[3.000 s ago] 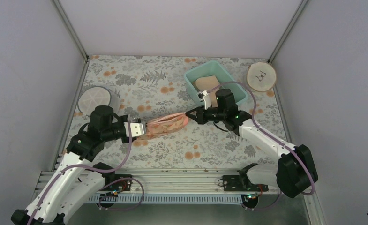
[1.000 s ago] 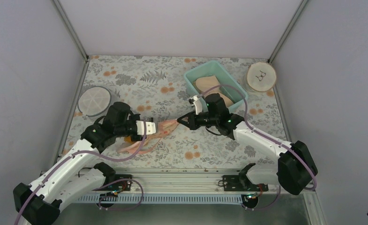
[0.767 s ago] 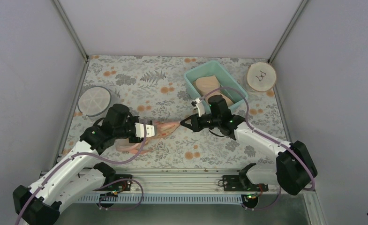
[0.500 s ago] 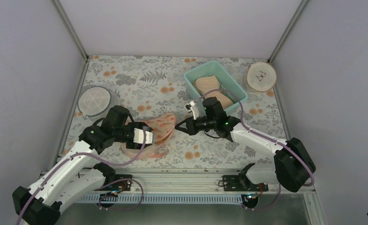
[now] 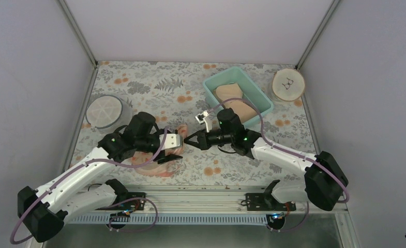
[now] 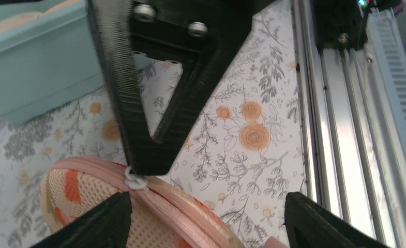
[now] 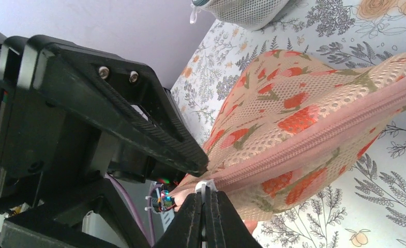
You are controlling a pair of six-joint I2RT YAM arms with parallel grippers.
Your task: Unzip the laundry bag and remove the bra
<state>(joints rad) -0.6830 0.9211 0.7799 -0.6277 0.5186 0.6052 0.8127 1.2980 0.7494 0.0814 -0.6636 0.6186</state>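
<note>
Zipper pull (image 7: 203,187) is pinched tight in my right pincer (image 5: 189,140). Laundry bag (image 5: 156,168) lies at its 8 o'clock, under my left pincer (image 6: 208,204), which gapes wide, gripping nothing. Left arm is nearer. Bra not visible, presumably inside.

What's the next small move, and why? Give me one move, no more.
Probably close the left gripper on the laundry bag's rim. Its jaws stand open astride the bag, while the right gripper is shut on the white zipper pull, and the zipper beyond it looks closed. Pinning the bag should let the pull run.
</note>
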